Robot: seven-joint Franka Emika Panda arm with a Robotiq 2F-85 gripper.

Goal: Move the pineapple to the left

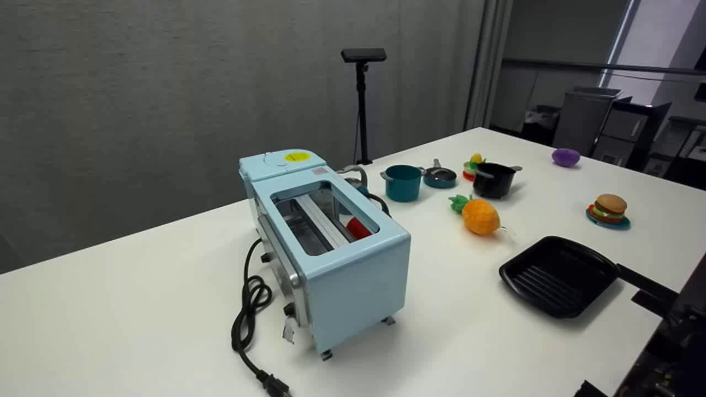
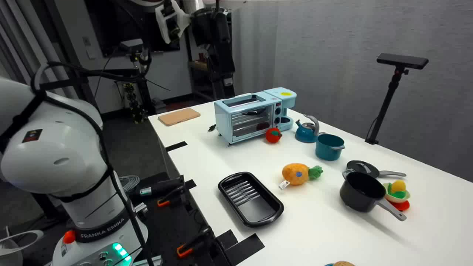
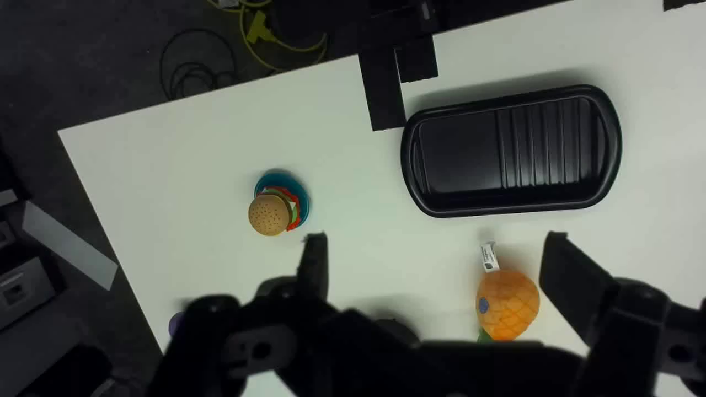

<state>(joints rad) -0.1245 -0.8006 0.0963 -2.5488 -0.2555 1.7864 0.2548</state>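
**Only FRANKA EMIKA can be read**

In an exterior view, at the lower left of the frame, FRANKA EMIKA stands in pale capitals on the black band (image 2: 101, 230) around the base of the white Franka arm (image 2: 70, 144). Higher on the arm, toward the left edge, the print on a dark sticker (image 2: 32, 135) with red marks is too small to read. So is any on the yellow oval sticker (image 1: 298, 156) atop the light-blue toaster oven (image 1: 345, 262) in both exterior views. In the wrist view, lower right, the toy pineapple (image 3: 512, 306) bears a white tag (image 3: 489, 257) with illegible print and a round blue sticker (image 3: 483, 305).
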